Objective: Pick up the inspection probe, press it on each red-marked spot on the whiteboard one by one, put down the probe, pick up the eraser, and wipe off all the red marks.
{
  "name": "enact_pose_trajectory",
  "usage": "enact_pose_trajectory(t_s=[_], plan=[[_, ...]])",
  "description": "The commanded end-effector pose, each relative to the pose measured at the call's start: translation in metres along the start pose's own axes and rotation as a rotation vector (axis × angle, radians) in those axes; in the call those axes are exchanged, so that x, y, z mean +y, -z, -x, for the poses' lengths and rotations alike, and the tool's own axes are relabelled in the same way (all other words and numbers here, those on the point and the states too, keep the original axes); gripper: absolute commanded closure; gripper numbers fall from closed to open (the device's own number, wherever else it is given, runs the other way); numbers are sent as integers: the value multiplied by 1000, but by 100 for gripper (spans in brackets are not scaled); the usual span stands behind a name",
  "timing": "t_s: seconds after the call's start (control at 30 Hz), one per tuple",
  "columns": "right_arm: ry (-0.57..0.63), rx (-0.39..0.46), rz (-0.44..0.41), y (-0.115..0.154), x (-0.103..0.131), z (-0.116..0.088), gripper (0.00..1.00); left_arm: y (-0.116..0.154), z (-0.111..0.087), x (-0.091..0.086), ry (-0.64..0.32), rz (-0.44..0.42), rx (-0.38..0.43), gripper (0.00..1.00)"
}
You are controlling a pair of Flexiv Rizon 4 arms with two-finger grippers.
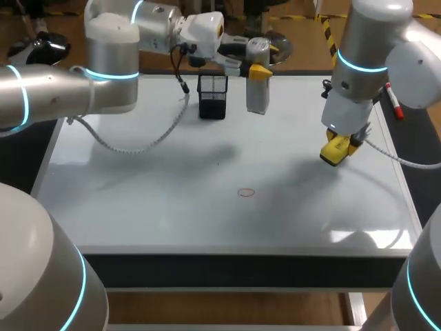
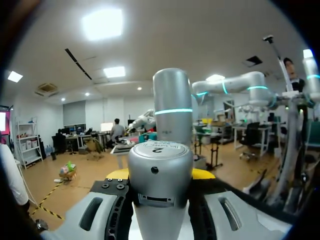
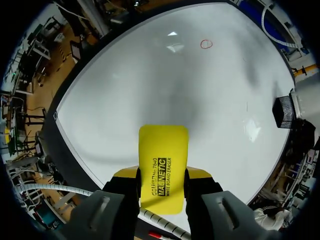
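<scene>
Starting with the left gripper (image 2: 160, 176), what does it hold? asks the first observer.

"Its two fingers are closed on the inspection probe (image 2: 160, 165), a silver cylinder standing upright between the yellow tips," answers the second. "In the head view it sits at the far side of the whiteboard (image 1: 138, 200), just beside a black mesh holder (image 1: 212, 96). The probe's lower end is well clear of the board."

"And the right gripper (image 3: 162, 175)?"

"Clamped on the yellow eraser (image 3: 163, 160), one finger on each long side, with most of the eraser sticking out ahead of the fingers. The arm holds it above the right part of the board, its flat face turned toward the surface."

"What red shows on the board?"

"One small red ring (image 1: 246, 192) near the board's middle, well apart from both grippers. In the right wrist view it lies far ahead of the eraser. A pen with a red end (image 1: 394, 101) lies at the board's right edge, beside the right arm."
</scene>
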State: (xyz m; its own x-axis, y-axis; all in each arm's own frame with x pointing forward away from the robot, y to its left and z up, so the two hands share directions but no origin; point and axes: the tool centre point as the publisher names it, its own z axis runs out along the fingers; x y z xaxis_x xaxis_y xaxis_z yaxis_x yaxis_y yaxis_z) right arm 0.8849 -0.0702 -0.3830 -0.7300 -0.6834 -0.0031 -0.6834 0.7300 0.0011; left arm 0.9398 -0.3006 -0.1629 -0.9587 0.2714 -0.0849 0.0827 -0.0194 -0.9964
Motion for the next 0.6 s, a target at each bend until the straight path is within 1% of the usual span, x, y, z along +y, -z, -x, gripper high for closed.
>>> enact_pose_trajectory(t_s=[0.03, 0.33, 0.53, 0.6], plan=[[2, 2, -1, 1, -1, 0, 100, 5, -35, 0, 3, -10, -9, 100], [2, 2, -1, 1, -1, 0, 100, 11, -74, 5, 16, -10, 37, 100], [2, 2, -1, 1, -1, 0, 100, 10, -96, 15, 42, -18, 86, 100], [2, 2, -1, 1, -1, 0, 100, 8, -103, 19, 47, -15, 114, 100]])
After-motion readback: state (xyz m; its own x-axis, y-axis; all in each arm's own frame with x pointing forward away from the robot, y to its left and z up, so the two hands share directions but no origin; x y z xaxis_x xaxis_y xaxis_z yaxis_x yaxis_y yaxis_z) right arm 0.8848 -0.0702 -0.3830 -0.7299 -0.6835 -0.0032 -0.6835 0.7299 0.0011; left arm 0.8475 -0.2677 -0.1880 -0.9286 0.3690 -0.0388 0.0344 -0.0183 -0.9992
